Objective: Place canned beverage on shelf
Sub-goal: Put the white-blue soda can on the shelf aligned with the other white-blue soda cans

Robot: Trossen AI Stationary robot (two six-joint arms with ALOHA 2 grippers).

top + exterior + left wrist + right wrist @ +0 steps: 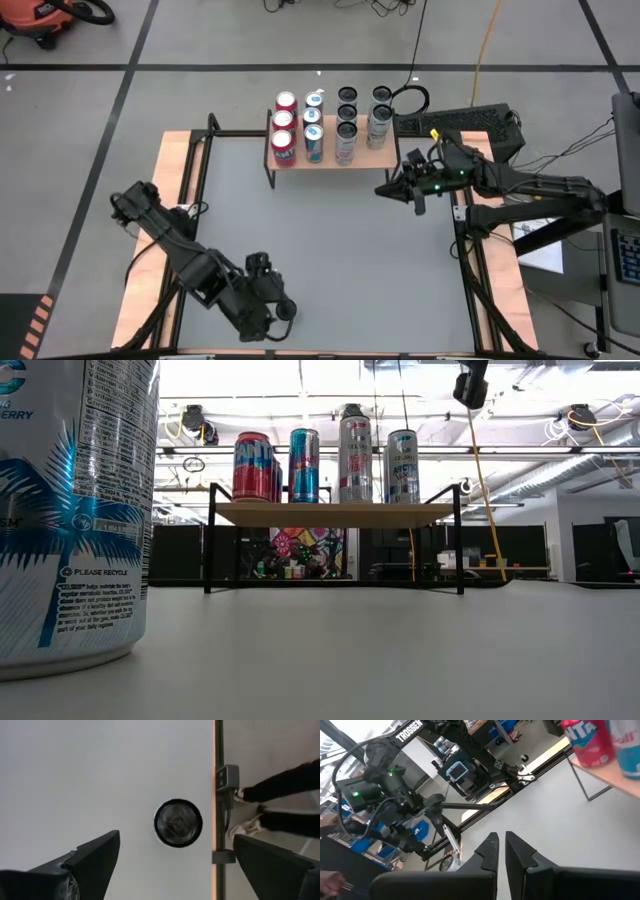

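High view: eleven cans [346, 134], one shelf [328, 156]

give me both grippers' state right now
left gripper: open, above a can, holding nothing
right gripper: shut, empty, near the shelf

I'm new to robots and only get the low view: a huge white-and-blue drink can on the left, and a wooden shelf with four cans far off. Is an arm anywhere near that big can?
Observer: Yes. The left gripper hovers above the white-and-blue drink can, fingers open, its camera looking down on the lid.
Operator: And the dark thing hanging at the top?
Observer: That is the right gripper, shut, over the grey table off the right end of the light-brown wooden shelf.
Operator: Only four cans up there?
Observer: No. More stand behind them; the red cans alone number three.
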